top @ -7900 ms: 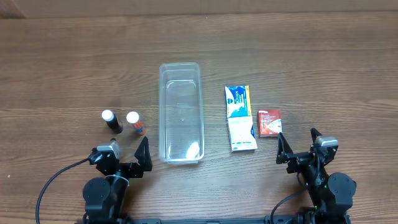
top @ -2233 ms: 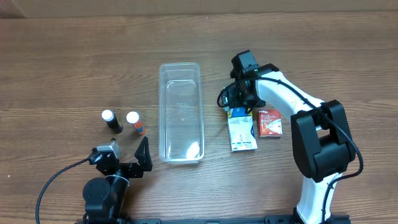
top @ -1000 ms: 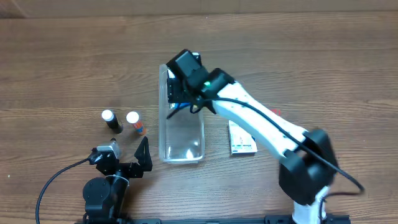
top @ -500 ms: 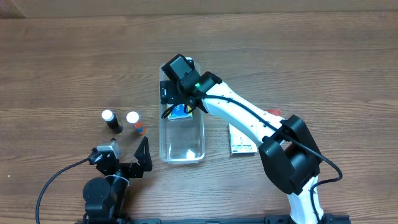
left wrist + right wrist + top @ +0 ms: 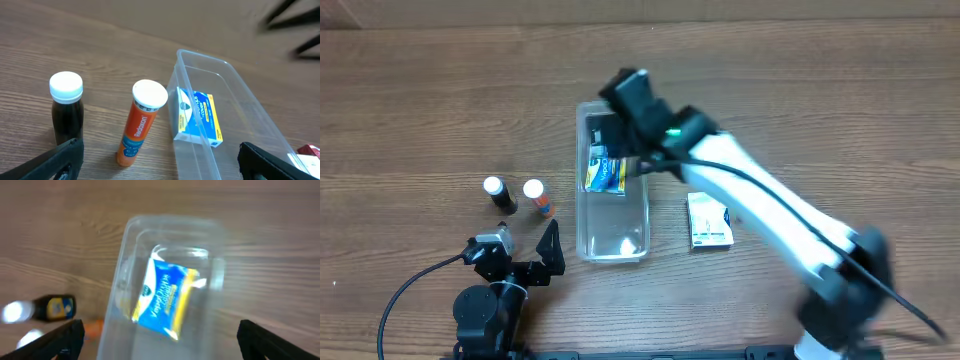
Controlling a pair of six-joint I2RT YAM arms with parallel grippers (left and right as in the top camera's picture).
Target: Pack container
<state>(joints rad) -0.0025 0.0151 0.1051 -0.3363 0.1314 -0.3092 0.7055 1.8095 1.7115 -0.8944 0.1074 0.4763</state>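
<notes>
The clear container [image 5: 612, 235] lies lengthwise in the table's middle. A blue and yellow packet [image 5: 605, 170] lies loose inside its far half. It also shows in the left wrist view [image 5: 200, 117] and the right wrist view [image 5: 162, 297]. My right gripper [image 5: 620, 135] hovers above the container's far end, open and empty, blurred by motion; in its wrist view [image 5: 167, 350] the jaws stand wide apart above the packet. My left gripper [image 5: 535, 258] rests open near the front edge, left of the container [image 5: 240, 100].
A dark bottle [image 5: 497, 193] with a white cap and an orange tube [image 5: 536, 196] stand left of the container. A white box [image 5: 709, 220] lies to its right. A red packet's edge [image 5: 310, 150] shows in the left wrist view.
My right gripper carried the blue packet from the right side into the container, let it go, and now pulls up and away. The left arm has not moved.
</notes>
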